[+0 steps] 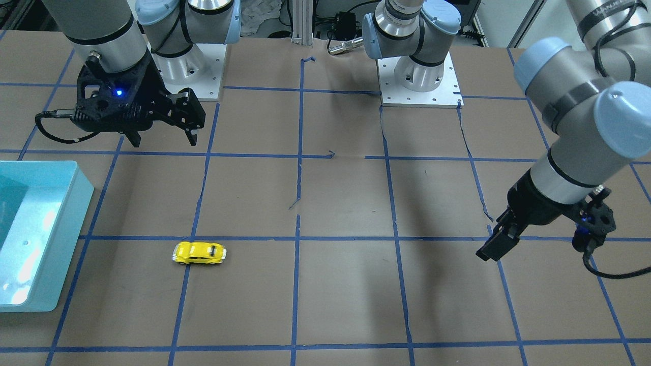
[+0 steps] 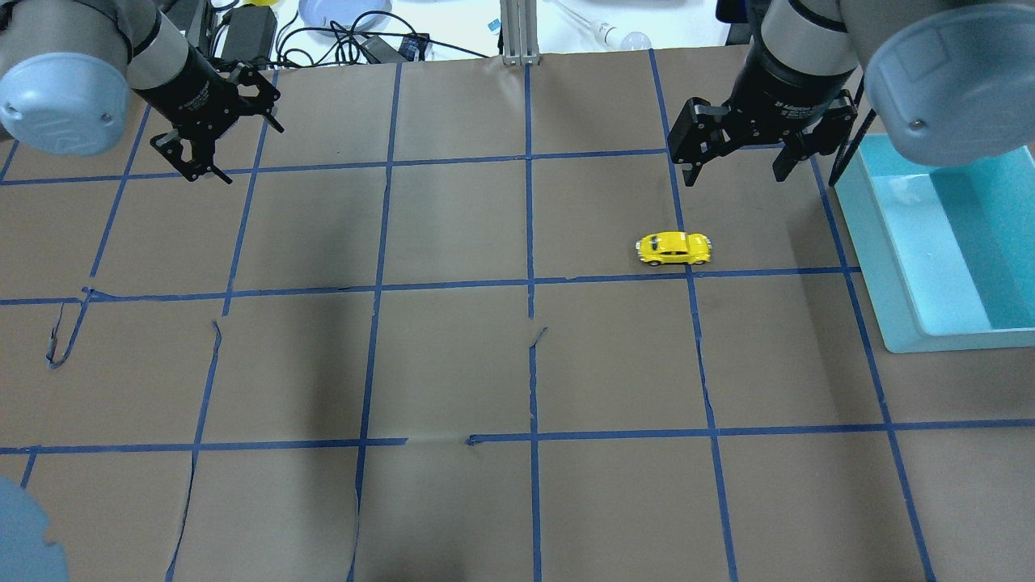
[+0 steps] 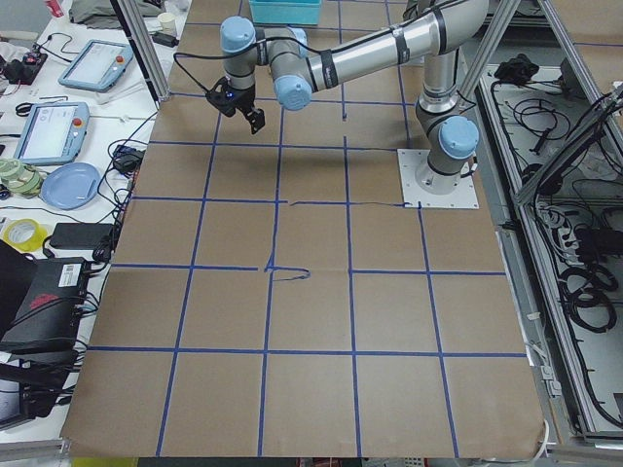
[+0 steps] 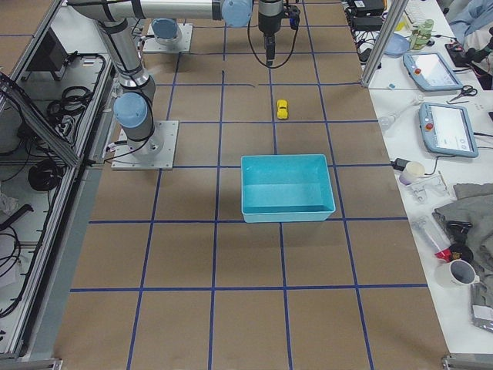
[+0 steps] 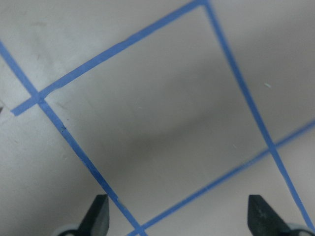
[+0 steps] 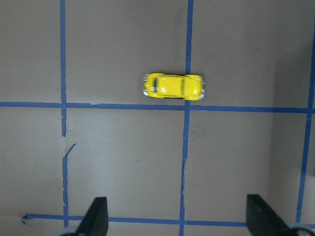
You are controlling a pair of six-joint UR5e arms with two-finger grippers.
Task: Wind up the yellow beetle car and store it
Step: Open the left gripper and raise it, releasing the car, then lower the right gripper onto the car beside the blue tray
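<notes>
Nearest in the right-side view, the teal bin [image 4: 289, 216] is seen. Beyond its far wall and apart from it, the yellow beetle car [image 4: 282, 109] is rolling on its wheels on the brown paper [image 2: 453, 364], overlapping a blue tape line [image 2: 530, 242]. Farther from the bin, the right gripper [image 2: 734, 174] is held above the paper with its fingers spread wide and nothing held; the car is caught in its wrist view. Farthest from the bin, the left gripper [image 5: 179, 211] is likewise spread apart; only taped paper is shown by its wrist view.

We've got two pincers: left gripper [image 5: 178, 204], right gripper [image 2: 734, 178]. Plus one yellow beetle car [image 2: 673, 248] and one teal bin [image 2: 946, 341], both near the right one.
</notes>
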